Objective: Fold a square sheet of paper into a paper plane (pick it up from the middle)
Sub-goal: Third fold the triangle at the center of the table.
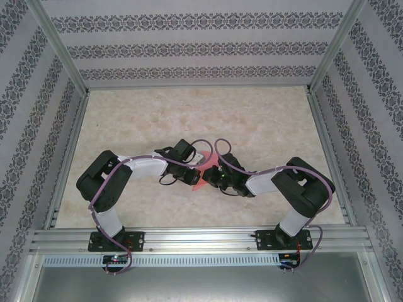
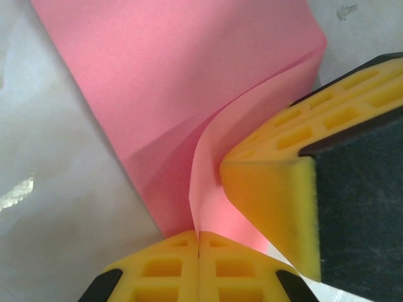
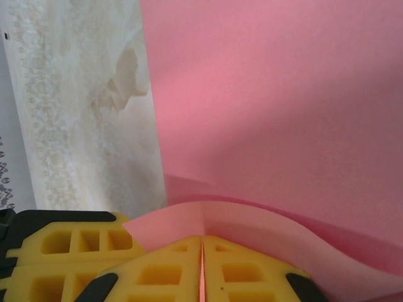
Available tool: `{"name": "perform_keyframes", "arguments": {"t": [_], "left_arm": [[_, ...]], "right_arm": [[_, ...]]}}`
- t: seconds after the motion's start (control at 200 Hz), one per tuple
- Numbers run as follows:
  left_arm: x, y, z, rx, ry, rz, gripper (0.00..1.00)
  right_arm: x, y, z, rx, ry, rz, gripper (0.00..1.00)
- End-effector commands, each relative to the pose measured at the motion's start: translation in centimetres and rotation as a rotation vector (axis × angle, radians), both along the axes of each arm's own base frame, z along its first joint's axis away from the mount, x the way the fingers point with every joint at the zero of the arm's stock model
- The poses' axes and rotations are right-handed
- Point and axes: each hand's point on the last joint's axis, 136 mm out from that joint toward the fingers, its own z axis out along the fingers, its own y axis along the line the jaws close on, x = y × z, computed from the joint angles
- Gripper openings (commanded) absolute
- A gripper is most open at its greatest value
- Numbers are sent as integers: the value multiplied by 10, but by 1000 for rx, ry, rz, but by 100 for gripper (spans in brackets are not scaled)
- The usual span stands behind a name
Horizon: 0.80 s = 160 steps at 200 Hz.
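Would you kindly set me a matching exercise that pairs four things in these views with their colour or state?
Things:
1. left claw
2. sheet of paper
3. table
4. back wall

Descriptions:
a. pale, marbled surface
b. yellow-tipped, shut on a pink edge
c. pink-red, bent in a curve
d. pale, with bands of dark ornament

Pairs: 1-b; 2-c; 3-a; 4-d.
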Motion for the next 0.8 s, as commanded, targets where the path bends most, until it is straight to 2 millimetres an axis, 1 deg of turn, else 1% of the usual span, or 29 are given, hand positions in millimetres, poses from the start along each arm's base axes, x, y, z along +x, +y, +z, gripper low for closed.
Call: {"name": "perform_keyframes", "arguments": {"t": [0.0,0.1,0.19,0.28,0.365,0.43,0.485,0.545,0.619,0.734,0.794], "left_arm": [[-1,19,-24,100,37,42,0],[-1,19,-24,98,38,41,0],[-1,18,-23,94,41,39,0],[-1,17,-23,92,42,37,0],[-1,17,-23,92,43,38,0],[-1,17,-23,93,43,37,0],[-1,17,-23,94,43,37,0],[-1,18,-24,95,44,37,0],[-1,18,-24,102,44,38,0],[-1,19,-24,107,45,40,0],[-1,19,-25,107,46,40,0]], "right_arm": [[7,-9,21,10,-54,-30,11],[7,-19,23,-15,-61,-34,11],[8,-27,17,-26,-44,-47,11],[9,-31,5,-42,-15,-55,10],[9,-28,-6,-47,7,-46,9],[7,-36,-20,-87,38,-73,9],[5,-40,-26,-102,55,-85,9],[5,-38,-25,-95,57,-78,9],[8,-36,-12,-75,30,-75,10],[15,-44,9,-57,-11,-98,10],[17,-48,13,-62,-21,-102,11]]}}
